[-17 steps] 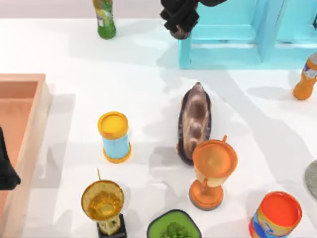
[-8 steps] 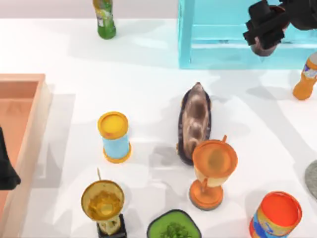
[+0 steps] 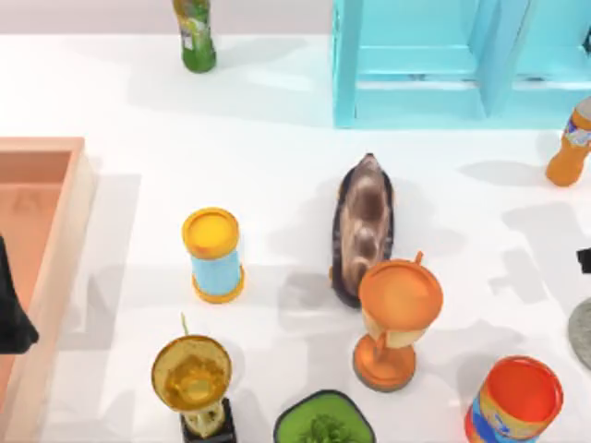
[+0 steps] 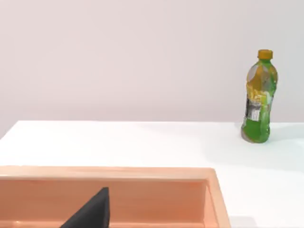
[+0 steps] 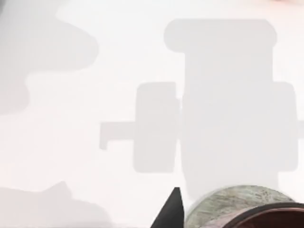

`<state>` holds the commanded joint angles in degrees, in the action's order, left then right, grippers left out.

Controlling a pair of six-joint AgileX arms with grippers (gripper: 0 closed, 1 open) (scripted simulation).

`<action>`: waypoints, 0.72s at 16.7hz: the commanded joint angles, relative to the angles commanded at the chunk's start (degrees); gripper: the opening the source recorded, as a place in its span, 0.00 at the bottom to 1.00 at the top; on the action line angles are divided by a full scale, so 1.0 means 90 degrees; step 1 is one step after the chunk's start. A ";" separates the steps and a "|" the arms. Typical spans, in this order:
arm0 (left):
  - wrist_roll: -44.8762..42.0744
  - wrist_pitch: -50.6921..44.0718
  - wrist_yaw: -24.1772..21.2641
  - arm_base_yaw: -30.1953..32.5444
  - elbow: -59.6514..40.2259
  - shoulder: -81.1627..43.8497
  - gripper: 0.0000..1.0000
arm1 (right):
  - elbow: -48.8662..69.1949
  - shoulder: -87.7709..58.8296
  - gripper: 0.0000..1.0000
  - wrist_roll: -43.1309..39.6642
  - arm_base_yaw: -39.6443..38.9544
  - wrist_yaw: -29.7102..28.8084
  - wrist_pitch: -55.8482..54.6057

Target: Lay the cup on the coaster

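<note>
Tray [image 3: 42, 157] of pale wood sits at the table's [image 3: 277, 138] left edge, and the left arm [image 3: 11, 305] hangs parked over it. In the left wrist view a dark wedge of the left gripper [image 4: 90, 214] points down into the tray; whether it is spread or closed cannot be told. A green bottle [image 3: 196, 37] stands at the far edge of the table.

Moving right, a yellow-topped cylinder [image 3: 213, 254] stands upright, with a gold trophy [image 3: 192, 378] nearer the front and a green bowl [image 3: 323, 426] cut by the front edge. Mid-table a brown oval thing [image 3: 363, 226] lies flat, its front end just beside an orange trophy [image 3: 397, 314]. A blue shelf [image 3: 443, 65] stands at the back. An orange can [image 3: 515, 401] is front right and an orange bottle [image 3: 568, 148] stands near the right edge.

At the right edge only a dark sliver of the right gripper [image 3: 584, 260] juts in, above the table, between the orange bottle and the coaster [image 3: 583, 332]. The coaster lies flat and bare, half cut by the edge. In the right wrist view the camera looks down at white tabletop under the gripper's blocky shadow. One dark finger [image 5: 170, 216] shows to the left of the cup [image 5: 228, 206], which is pinched there, its maroon inside facing the camera. The cup is off the table, overlapping the coaster in this view; the second finger is out of frame.
</note>
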<state>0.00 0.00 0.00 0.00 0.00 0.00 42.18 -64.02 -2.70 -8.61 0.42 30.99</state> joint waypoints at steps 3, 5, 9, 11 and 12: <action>0.0000 0.0000 0.0000 0.0000 0.0000 0.0000 1.00 | -0.0979 0.0733 0.00 0.0290 0.0610 0.0000 -0.0285; 0.0000 0.0000 0.0000 0.0000 0.0000 0.0000 1.00 | -0.1308 0.0973 0.00 0.0449 0.0852 0.0001 -0.0410; 0.0000 0.0000 0.0000 0.0000 0.0000 0.0000 1.00 | -0.1388 0.1030 0.00 0.0496 0.0910 0.0000 -0.0444; 0.0000 0.0000 0.0000 0.0000 0.0000 0.0000 1.00 | -0.1383 0.1002 0.00 0.0498 0.0887 0.0004 -0.0429; 0.0000 0.0000 0.0000 0.0000 0.0000 0.0000 1.00 | -0.1392 0.0988 0.00 0.0498 0.0886 0.0004 -0.0444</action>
<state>0.00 0.00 0.00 0.00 0.00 0.00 29.65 -55.13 1.79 -0.64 0.46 26.99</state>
